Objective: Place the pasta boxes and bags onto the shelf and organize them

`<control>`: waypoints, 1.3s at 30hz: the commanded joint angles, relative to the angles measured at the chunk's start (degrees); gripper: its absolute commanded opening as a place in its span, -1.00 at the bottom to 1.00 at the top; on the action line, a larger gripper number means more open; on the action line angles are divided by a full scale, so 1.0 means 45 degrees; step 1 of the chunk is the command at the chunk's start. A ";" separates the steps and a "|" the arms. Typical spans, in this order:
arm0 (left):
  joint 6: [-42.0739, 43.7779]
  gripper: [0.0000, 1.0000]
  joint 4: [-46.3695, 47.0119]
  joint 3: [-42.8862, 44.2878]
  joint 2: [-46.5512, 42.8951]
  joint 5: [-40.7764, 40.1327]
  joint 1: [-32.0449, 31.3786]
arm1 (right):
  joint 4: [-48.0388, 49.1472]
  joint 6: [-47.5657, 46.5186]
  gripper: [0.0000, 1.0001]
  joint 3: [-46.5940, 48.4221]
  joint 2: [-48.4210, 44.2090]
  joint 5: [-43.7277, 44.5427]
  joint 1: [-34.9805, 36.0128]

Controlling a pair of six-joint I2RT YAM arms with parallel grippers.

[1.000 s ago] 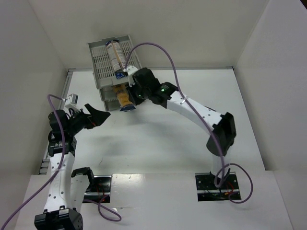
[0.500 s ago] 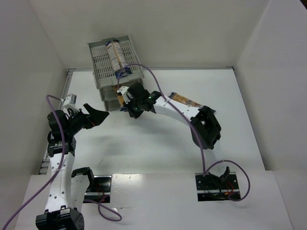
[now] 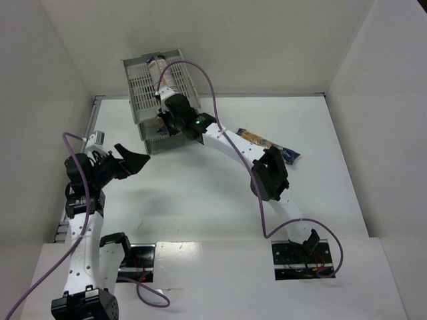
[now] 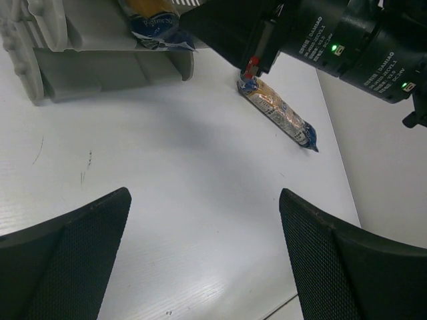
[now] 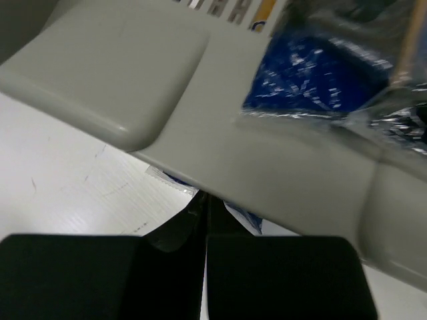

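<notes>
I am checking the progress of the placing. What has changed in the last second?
The right gripper, shut, moved toward the shelf, pushing its packet deeper into a lower tier; only the blue end sticks out. The arm's elbow swung left, uncovering the third packet. The left gripper, open, and the top-tier packet stayed.

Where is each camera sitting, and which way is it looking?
Top: high behind both arms, looking down on the table, shelf and arms.
Left wrist: on the left arm, looking across the table at a loose packet; open left claw shows.
Right wrist: close against the shelf rim; shut right claw shows.
Shared: top and left wrist both show that packet.
</notes>
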 commanded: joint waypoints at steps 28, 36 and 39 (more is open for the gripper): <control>-0.3530 0.98 -0.0395 -0.1118 -0.0463 -0.3404 0.0764 | -0.0870 -0.8387 1.00 -0.8365 -0.3087 0.1776 -0.7822; -0.3119 0.98 -0.0942 -0.1430 -0.0346 -0.3715 0.1017 | -0.2802 -1.0403 0.95 -0.8693 -0.1912 0.0975 -0.7568; -0.3119 0.98 -0.0805 -0.1548 -0.0346 -0.3560 0.1018 | -0.3502 -1.0541 0.50 -0.9124 -0.1912 0.0509 -0.7216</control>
